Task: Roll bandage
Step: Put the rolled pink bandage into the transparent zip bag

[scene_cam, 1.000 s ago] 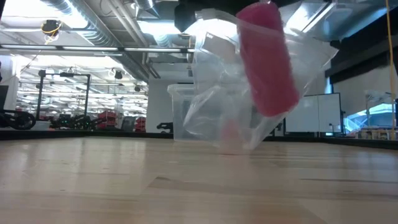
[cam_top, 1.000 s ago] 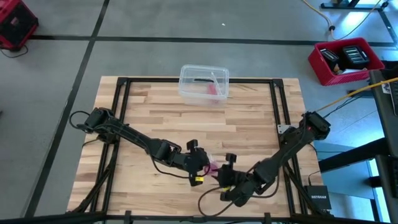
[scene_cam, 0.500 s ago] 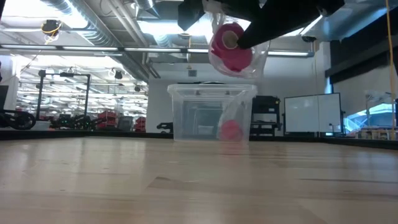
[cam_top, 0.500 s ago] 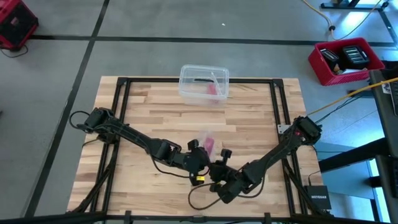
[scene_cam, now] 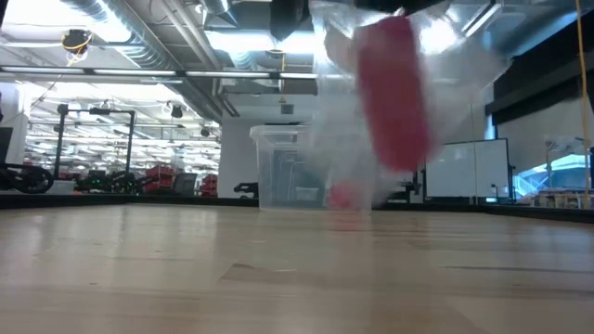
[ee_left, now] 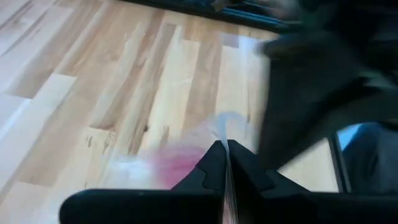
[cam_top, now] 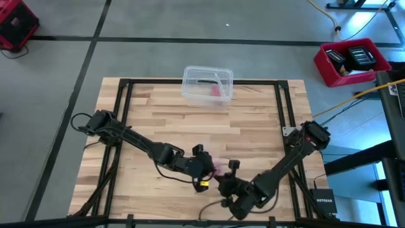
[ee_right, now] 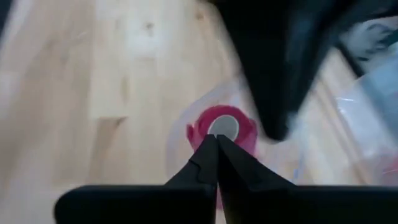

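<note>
A: Hanging above the table near its front edge, about mid-width, the bandage (scene_cam: 394, 93) is a pink roll inside a clear plastic wrapper (scene_cam: 464, 65). Low view shows it lifted well off the wood, upright-ish, blurred.

B: Who has it?

A: Both grippers meet there. Left gripper (cam_top: 207, 163) has its fingers pressed together, a thin edge of the clear wrapper pinched between them in the left wrist view, pink blur just past the tips (ee_left: 180, 165). Right gripper (cam_top: 223, 179) also has its fingers fully together; the right wrist view puts the roll's open end (ee_right: 222, 127) right at the fingertips, wrapper around it. Can't tell whether it pinches wrapper or nothing.

B: Arms?

A: Left arm (cam_top: 136, 142) reaches in from the table's left edge towards the front middle. Right arm (cam_top: 291, 161) comes from the right edge, bent down to the front edge. The grippers sit just beside each other.

B: Anything else on the table?

A: Clear plastic box (cam_top: 207, 85) at the back edge, middle, well apart from the grippers, with something pink inside (cam_top: 217, 92). Red crate (cam_top: 351, 61) on the floor past the back right corner.
</note>
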